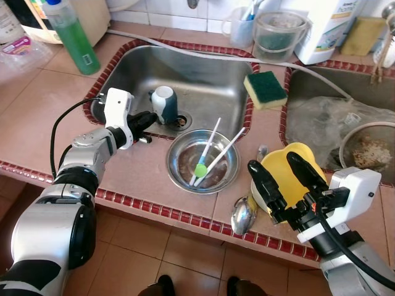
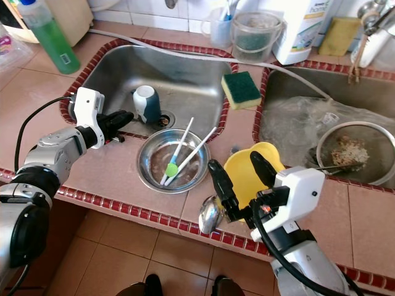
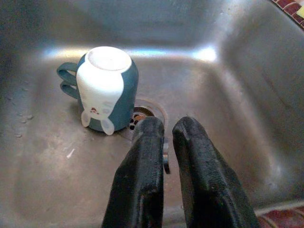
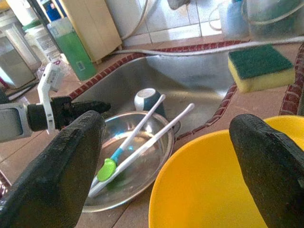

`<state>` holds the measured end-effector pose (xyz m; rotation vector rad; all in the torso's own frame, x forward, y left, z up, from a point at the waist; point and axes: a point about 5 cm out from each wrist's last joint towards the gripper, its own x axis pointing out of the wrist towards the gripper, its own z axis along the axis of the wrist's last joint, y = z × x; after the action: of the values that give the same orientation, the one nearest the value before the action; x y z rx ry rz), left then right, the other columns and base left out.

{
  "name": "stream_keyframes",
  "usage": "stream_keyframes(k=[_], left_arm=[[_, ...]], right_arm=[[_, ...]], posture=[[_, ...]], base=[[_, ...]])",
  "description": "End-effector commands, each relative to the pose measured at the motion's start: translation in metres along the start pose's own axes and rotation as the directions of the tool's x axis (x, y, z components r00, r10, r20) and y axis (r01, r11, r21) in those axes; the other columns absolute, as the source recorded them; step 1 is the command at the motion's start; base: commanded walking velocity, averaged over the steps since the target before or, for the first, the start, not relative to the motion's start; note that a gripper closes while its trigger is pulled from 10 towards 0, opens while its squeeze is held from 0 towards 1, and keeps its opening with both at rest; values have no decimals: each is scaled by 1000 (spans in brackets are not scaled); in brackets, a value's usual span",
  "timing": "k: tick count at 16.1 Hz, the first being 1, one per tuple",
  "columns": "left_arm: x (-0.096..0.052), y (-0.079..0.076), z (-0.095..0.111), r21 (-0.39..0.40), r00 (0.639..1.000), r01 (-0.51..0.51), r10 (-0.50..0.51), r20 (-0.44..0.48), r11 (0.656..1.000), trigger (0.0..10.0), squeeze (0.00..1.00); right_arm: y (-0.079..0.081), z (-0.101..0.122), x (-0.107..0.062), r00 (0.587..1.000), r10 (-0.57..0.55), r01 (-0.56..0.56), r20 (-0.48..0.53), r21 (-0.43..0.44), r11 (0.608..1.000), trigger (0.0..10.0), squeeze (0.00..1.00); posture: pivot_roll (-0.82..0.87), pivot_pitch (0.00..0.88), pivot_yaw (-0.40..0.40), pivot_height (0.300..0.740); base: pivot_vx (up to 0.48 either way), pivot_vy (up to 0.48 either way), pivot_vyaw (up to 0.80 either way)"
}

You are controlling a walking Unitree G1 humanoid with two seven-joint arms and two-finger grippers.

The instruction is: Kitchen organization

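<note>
A yellow bowl (image 1: 278,160) sits on the tiled counter's front edge. My right gripper (image 1: 285,179) is open, one black finger on each side of it. My left gripper (image 1: 151,117) hovers at the steel sink's (image 1: 203,80) front left rim, shut with nothing between its fingers (image 3: 145,156), and points at an upturned teal-and-white mug (image 3: 107,88) beside the drain. Between the arms stands a steel bowl (image 1: 182,154) holding two white utensils (image 1: 213,151), one with a green tip. A metal spoon (image 1: 244,214) lies beside the yellow bowl.
A green-and-yellow sponge (image 1: 265,90) rests on the divider between the sinks. The right sink holds a plastic bag (image 1: 321,117) and a strainer with food scraps (image 1: 367,151). A green soap bottle (image 1: 73,37) and cups (image 1: 278,31) line the back. The counter edge is close below.
</note>
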<state>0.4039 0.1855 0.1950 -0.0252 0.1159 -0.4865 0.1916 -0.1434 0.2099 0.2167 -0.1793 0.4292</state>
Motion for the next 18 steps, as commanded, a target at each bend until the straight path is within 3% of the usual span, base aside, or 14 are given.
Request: stream_keyframes(k=[1, 7, 10, 15, 17, 18], left_arm=[[-4, 7, 6, -3, 1000, -18, 18, 0, 1000, 10000, 1000], [-7, 14, 19, -7, 998, -41, 42, 53, 999, 10000, 1000], [-10, 16, 30, -13, 991, -32, 33, 129, 999, 10000, 1000], [-17, 7, 41, 14, 957, 9, -13, 288, 1000, 10000, 1000], [-20, 1, 42, 32, 949, 17, -26, 313, 999, 10000, 1000], [-22, -5, 41, 38, 944, 20, -31, 328, 999, 10000, 827]], right_arm=[[2, 2, -2, 1000, 9, -9, 8, 5, 1000, 10000, 0], [0, 0, 7, 999, 33, -33, 20, 0, 999, 10000, 0], [0, 2, 19, 997, 61, -61, 49, -14, 998, 10000, 0], [-8, 5, 34, 992, 89, -86, 87, -42, 995, 10000, 0], [-10, 5, 38, 991, 91, -86, 97, -56, 995, 10000, 0], [-12, 5, 41, 991, 87, -81, 105, -65, 995, 10000, 0]], posture=[[-310, 294, 84, 740], [-287, 258, 80, 740], [-265, 218, 73, 740], [-237, 168, 66, 740], [-226, 150, 63, 740], [-222, 145, 63, 740]], base=[[0, 0, 0], [0, 0, 0], [0, 0, 0], [0, 0, 0], [0, 0, 0], [0, 0, 0]])
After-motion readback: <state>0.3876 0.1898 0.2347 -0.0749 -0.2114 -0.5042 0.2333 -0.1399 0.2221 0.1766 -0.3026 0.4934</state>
